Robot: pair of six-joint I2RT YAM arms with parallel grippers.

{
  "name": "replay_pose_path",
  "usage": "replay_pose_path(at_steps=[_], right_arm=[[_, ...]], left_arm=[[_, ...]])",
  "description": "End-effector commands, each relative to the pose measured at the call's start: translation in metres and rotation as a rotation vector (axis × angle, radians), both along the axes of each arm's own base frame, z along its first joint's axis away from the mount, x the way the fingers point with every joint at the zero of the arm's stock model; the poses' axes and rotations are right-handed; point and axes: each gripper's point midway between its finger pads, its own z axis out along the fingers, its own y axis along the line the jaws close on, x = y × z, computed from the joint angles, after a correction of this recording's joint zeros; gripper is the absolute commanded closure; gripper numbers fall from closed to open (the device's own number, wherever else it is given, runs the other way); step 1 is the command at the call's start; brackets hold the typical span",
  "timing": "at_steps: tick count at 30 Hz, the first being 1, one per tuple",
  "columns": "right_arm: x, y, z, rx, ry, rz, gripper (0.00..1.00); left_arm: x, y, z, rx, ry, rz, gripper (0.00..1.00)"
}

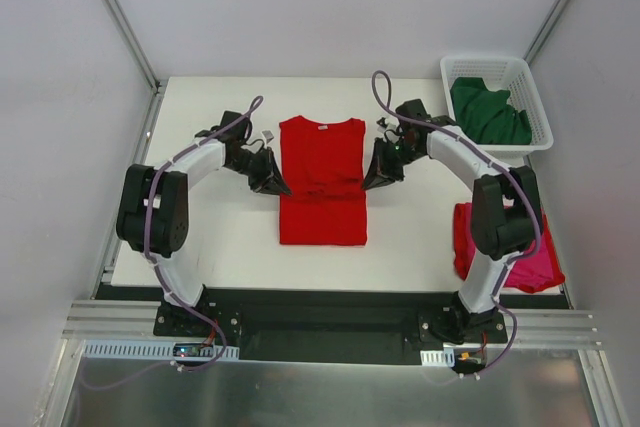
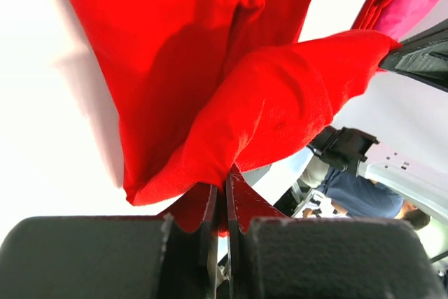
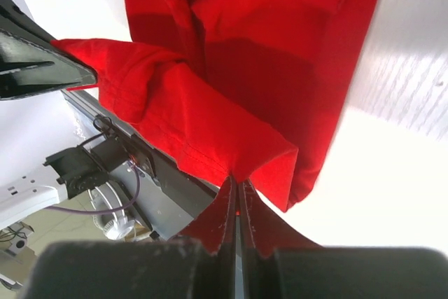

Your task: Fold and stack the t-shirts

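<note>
A: Which step is in hand?

B: The crosswise fold of the bright red cotton t-shirt (image 1: 320, 219), I judge. It lies in the middle of the white desk (image 1: 215, 242), collar away from the arm bases and sleeves turned in, so it reads as a narrow rectangle. A bunched ridge of cloth runs across its middle, between the two tools.

A: And the tools?

B: Both are clenched on red cloth. The left tool (image 1: 271, 181) sits at the shirt's left edge and the right tool (image 1: 381, 174) at its right edge, roughly level with each other. Each wrist view shows the fingers pressed together on a pinched corner of red fabric, with a fold raised off the desk and running across to the other tool.

A: How do the arms stand?

B: Mirrored. The left arm (image 1: 150, 212) has its elbow out to the left and its forearm reaching inward. The right arm (image 1: 505, 209) does the same on its side. Both tools tip down toward the shirt.

A: What does the next move call for?

B: Probably carrying the pinched cloth together at one pace and one height, so the fold lands square. I cannot tell which end it should go to. Uneven travel would skew it.

A: And the other shirts?

B: A dark green t-shirt (image 1: 488, 112) sits crumpled in the white plastic lattice basket (image 1: 480, 60) at the far right corner. A magenta-pink t-shirt (image 1: 537, 265) lies at the near right, partly behind the right arm, with some red cloth at its left side.
</note>
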Motion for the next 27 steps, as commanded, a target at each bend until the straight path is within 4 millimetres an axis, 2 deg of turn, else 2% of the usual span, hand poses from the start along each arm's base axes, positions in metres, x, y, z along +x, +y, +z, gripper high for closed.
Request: replay_pose_path(at_steps=[1,8,14,27], right_arm=[[0.018,0.005,0.016,0.038,-0.033,0.006,0.99],[0.028,0.004,0.009,0.036,-0.011,0.001,0.99],[0.031,0.003,0.0,0.033,0.014,-0.003,0.99],[0.052,0.001,-0.012,0.047,0.05,-0.024,0.99]], left_arm=[[0.017,0.001,0.007,-0.023,-0.046,-0.014,1.0],[0.032,-0.002,0.005,-0.038,-0.04,-0.014,1.0],[0.041,-0.004,-0.001,-0.043,-0.028,-0.014,1.0],[0.054,-0.005,-0.014,-0.056,0.002,-0.015,1.0]])
